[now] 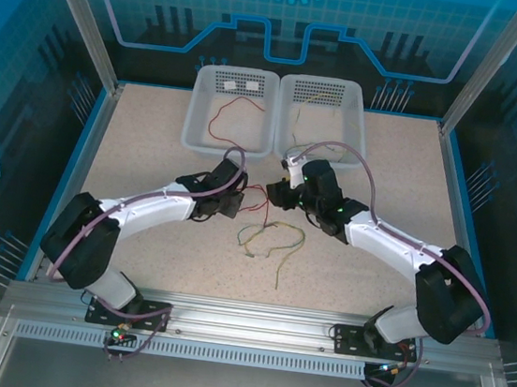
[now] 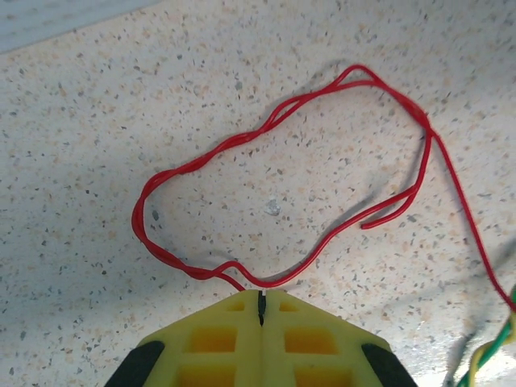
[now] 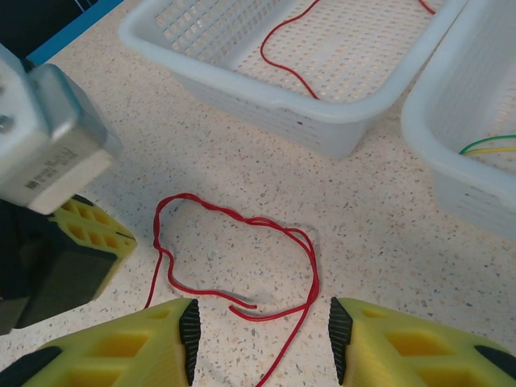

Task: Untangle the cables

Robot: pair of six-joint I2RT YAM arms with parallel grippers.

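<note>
A red cable [image 1: 257, 191] lies in a twisted loop on the speckled table between my two grippers. My left gripper [image 2: 261, 308] is shut, and one strand of the red cable [image 2: 242, 139] runs into its jaw tips. My right gripper [image 3: 262, 339] is open well above the table, without touching the red cable [image 3: 314, 275]. Yellow-green cables [image 1: 272, 238] curl loosely on the table nearer the arm bases, and a twisted bit [image 2: 492, 347] shows beside the left gripper's jaws.
Two white perforated baskets stand at the back. The left basket [image 1: 198, 111] holds a red wire [image 3: 282, 64]; the right basket [image 1: 357, 121] holds yellow-green wire [image 3: 488, 147]. The left gripper's yellow finger [image 3: 93, 234] sits close to my right gripper.
</note>
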